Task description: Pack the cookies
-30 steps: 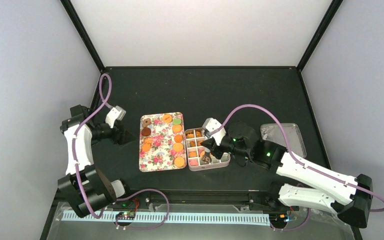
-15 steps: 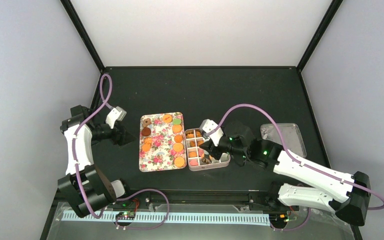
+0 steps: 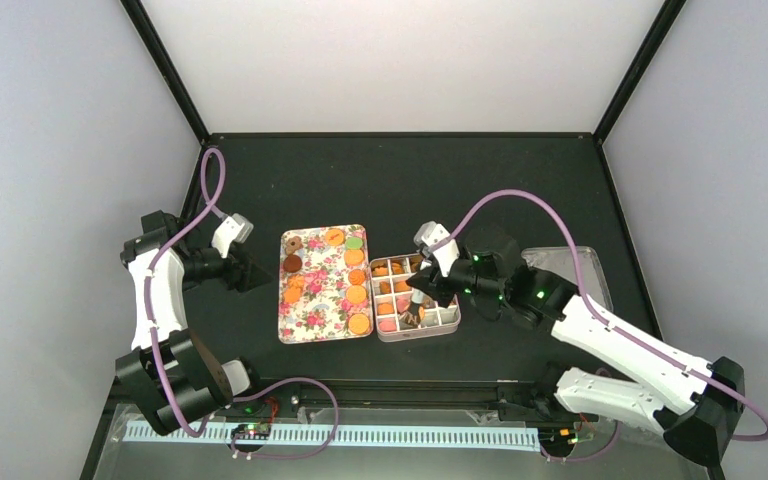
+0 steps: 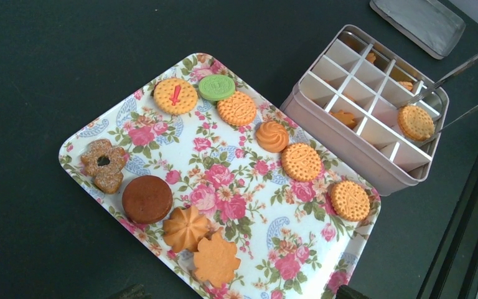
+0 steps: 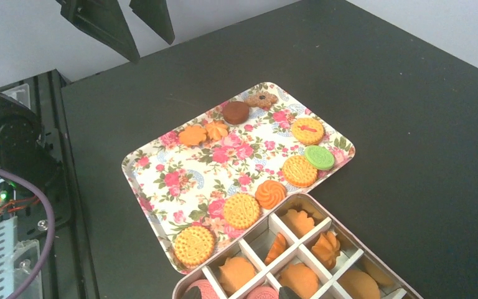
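Note:
Several cookies, mostly orange-golden with one green and one brown, lie on the flowered tray. Right of it stands a divided box with more cookies in its cells. Metal tongs reach over the box's corner cell with a round golden cookie between their tips. My right gripper hangs over the box and holds the tongs. Only its dark fingertips show in the right wrist view. My left gripper is open beside the tray's left edge.
The box's grey lid lies on the black table to the right of the box, partly under the right arm. A cable channel runs along the near edge of the table.
The right wrist has shifted a little back and to the right over the box. The left arm has not moved.

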Tool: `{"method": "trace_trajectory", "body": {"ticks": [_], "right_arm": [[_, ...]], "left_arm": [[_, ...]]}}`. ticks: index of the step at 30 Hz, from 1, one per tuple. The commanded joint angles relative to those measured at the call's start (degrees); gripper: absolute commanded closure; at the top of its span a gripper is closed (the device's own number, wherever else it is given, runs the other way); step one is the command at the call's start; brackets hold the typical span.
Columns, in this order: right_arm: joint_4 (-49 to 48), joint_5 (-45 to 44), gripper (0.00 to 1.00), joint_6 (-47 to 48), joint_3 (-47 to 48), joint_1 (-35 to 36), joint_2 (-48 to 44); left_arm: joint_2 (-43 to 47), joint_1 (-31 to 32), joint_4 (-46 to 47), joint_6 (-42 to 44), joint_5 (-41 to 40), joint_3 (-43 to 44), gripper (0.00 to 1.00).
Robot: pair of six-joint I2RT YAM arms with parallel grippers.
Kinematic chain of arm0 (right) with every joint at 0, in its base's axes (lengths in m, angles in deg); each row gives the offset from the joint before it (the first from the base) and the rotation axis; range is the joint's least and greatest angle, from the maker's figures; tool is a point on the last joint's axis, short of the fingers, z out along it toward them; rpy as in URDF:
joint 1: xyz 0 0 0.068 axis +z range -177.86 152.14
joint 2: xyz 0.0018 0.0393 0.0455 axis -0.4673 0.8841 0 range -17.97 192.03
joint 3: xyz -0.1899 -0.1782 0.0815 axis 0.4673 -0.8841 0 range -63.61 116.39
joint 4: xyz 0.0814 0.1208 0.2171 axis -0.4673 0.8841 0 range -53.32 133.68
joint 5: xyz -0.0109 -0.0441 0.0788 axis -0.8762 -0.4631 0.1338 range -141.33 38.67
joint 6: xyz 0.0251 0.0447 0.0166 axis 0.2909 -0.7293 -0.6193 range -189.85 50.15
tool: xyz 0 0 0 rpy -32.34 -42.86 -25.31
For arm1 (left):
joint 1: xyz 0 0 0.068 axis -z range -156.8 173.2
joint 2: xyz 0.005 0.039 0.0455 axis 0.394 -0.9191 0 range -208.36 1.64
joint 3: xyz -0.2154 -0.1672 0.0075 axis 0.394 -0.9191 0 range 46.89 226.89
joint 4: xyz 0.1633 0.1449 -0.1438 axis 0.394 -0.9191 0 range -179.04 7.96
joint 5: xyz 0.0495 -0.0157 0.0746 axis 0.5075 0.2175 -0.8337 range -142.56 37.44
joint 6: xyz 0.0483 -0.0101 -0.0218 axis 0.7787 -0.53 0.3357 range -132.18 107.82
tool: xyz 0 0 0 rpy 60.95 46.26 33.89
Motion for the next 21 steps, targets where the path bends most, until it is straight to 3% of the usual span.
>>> {"method": "trace_trajectory", "body": {"ticks": [1,21], "right_arm": [[-1.9,3.9,0.70,-1.8,2.6,-1.7,-1.7],[-3.2,14.2,0.70,-4.2,1.5,-6.7,0.5]], "left_arm": [[-0.2,0.3,-1.8,2.4,2.4,0.7,0.20],[-0.6,0.3,-5.5,6.1,2.9,1.0,0.20]]}}
